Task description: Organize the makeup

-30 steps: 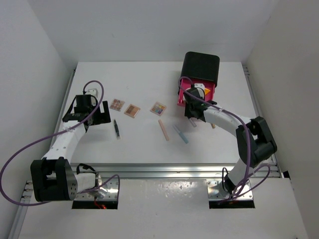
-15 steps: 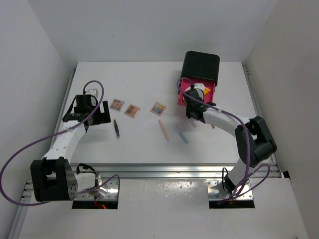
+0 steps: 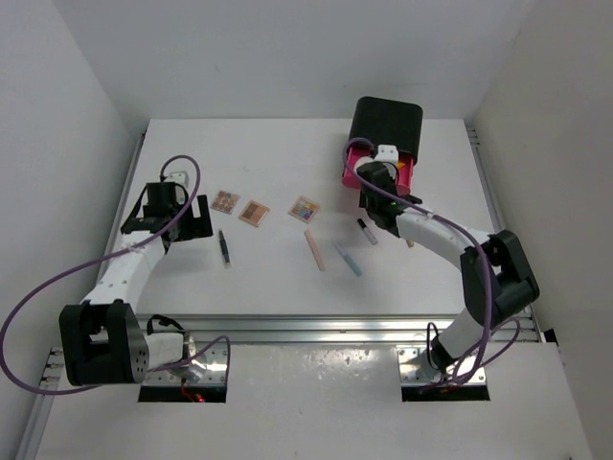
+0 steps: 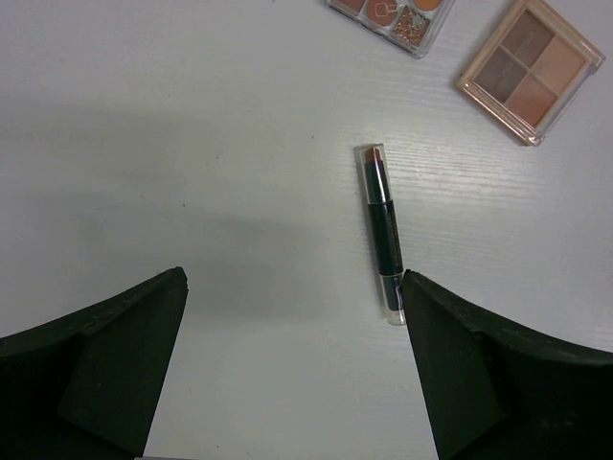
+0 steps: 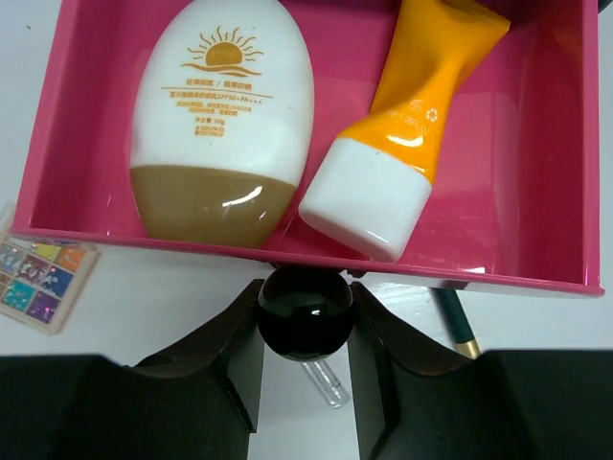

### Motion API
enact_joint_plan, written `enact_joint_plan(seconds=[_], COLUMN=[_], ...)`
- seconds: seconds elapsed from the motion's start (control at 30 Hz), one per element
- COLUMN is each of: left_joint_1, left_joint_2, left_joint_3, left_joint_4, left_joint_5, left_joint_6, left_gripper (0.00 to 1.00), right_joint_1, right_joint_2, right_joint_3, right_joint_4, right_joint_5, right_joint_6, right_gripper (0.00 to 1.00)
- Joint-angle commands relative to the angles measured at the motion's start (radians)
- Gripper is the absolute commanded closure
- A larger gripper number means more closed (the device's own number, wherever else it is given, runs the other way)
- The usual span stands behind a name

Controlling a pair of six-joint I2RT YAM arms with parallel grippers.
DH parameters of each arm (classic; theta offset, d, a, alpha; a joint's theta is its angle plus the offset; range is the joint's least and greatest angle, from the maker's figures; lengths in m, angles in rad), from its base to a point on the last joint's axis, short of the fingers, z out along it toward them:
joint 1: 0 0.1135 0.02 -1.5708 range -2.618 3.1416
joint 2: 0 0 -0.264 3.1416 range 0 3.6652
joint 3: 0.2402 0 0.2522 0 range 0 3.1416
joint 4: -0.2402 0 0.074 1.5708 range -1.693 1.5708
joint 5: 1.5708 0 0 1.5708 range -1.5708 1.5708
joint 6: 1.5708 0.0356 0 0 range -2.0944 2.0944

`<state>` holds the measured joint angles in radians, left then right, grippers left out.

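My right gripper (image 5: 305,321) is shut on the round black knob (image 5: 305,311) at the front of the pink drawer (image 5: 91,225). The drawer holds the white oval sunscreen bottle (image 5: 222,125) and the orange tube (image 5: 426,105). In the top view the right gripper (image 3: 374,185) is at the drawer (image 3: 355,175) under the black box (image 3: 388,123). Three palettes (image 3: 226,201) (image 3: 254,213) (image 3: 305,209), a black pencil (image 3: 224,247), a pink stick (image 3: 315,250), a blue stick (image 3: 348,258) and a mascara (image 3: 367,231) lie on the table. My left gripper (image 3: 178,217) is open and empty (image 4: 292,283).
In the left wrist view a dark pencil (image 4: 383,230) lies just ahead of my right fingertip (image 4: 421,297), with two palettes (image 4: 393,14) (image 4: 530,69) beyond. In the right wrist view a colourful palette (image 5: 38,283), a green pencil (image 5: 450,326) and a clear cap (image 5: 324,383) lie below the drawer.
My right gripper has moved toward the black box with the knob in it, and the pink drawer has slid partly into the box. The left arm has not moved.
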<state>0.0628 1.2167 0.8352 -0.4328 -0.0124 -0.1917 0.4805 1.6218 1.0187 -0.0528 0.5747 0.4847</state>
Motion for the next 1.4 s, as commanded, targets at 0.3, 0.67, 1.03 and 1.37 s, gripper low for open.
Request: enact_joint_plan(seconds=[0.3, 0.67, 1.03, 1.37], left_joint_1=[0.005, 0.005, 0.005, 0.005], left_joint_2=[0.029, 0.038, 0.066, 0.084], left_joint_3=[0.054, 0.054, 0.064, 0.082], left_joint_4=[0.005, 0.005, 0.005, 0.005], left_joint_5=[-0.017, -0.047, -0.038, -0.029], left_joint_6=[0.014, 0.043, 0.034, 0.043], left_gripper=[0.00, 0.00, 0.00, 0.00], right_joint_1=[-0.100, -0.163, -0.175, -0.138], right_joint_2=[0.134, 0.282, 0.300, 0.309], right_joint_3=[0.181, 0.284, 0.308, 0.274], right_joint_4=[0.206, 0.271, 0.157, 0.122], right_joint_5=[-0.055, -0.102, -0.162, -0.036], right_joint_6=[-0.055, -0.066, 0.017, 0.104], right_gripper=[0.87, 0.79, 0.43, 0.39])
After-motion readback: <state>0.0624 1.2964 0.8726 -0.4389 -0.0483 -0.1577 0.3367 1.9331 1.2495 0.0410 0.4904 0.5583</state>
